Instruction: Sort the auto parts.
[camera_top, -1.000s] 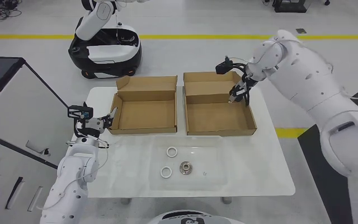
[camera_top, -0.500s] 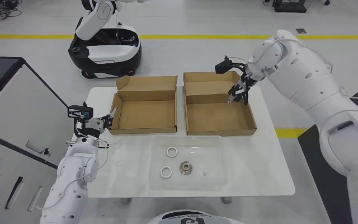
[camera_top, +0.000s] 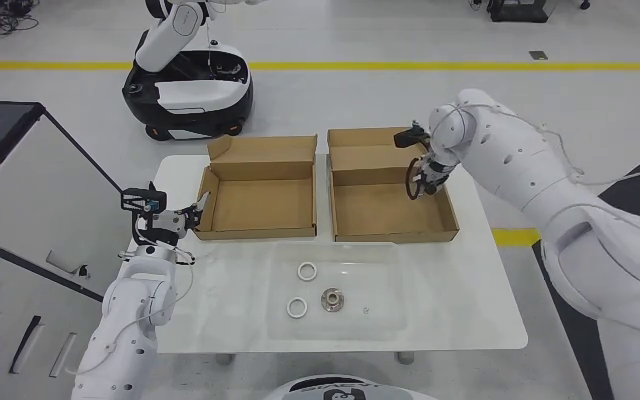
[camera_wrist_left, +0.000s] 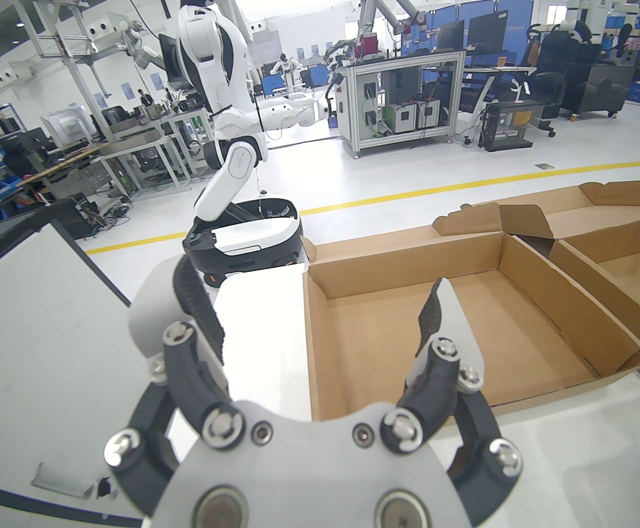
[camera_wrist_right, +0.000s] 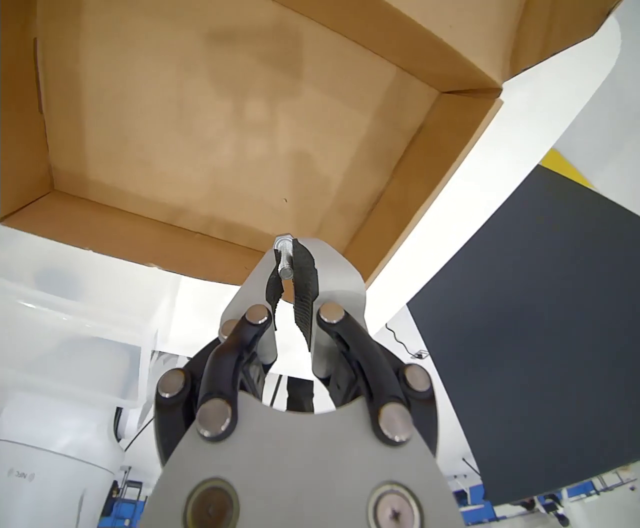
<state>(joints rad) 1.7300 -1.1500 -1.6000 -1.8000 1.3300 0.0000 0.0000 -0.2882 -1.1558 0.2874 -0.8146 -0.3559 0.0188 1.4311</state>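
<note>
Though clamped on the small bolt (camera_wrist_right: 283, 252), no secure hold in the right hand (camera_wrist_right: 290, 264): only the ragged tips of the black pads (camera_wrist_right: 306, 282) pinching the thread. Liable to slip or swivel if jolted.

Long axis of the bolt in line with the fingers, hex head outward past the tips, threaded shank back between the pads. Pointing head-first toward the floor of the right box (camera_wrist_right: 225, 125). Held above that box and not touching it, toward its right-hand wall as seen from above (camera_top: 414, 184).

Risks from there:
- If let go from this height, apt to bounce on the cardboard and roll on its round shank.
- So near the wall, could clip the rim and end up on the table (camera_top: 470, 300).
- Might catch on the frayed pad and drop late or crooked.

Safer lowered and brought further in before opening.

Well apart, left hand (camera_wrist_left: 310, 280) spread wide and holding nothing, at the outer edge of the left box (camera_wrist_left: 450, 325). Nearer the robot, in the clear tray (camera_top: 385, 285), a white ring (camera_top: 308, 270), a second white ring (camera_top: 297, 307) and a metal hub (camera_top: 331, 299), not yet sorted.
</note>
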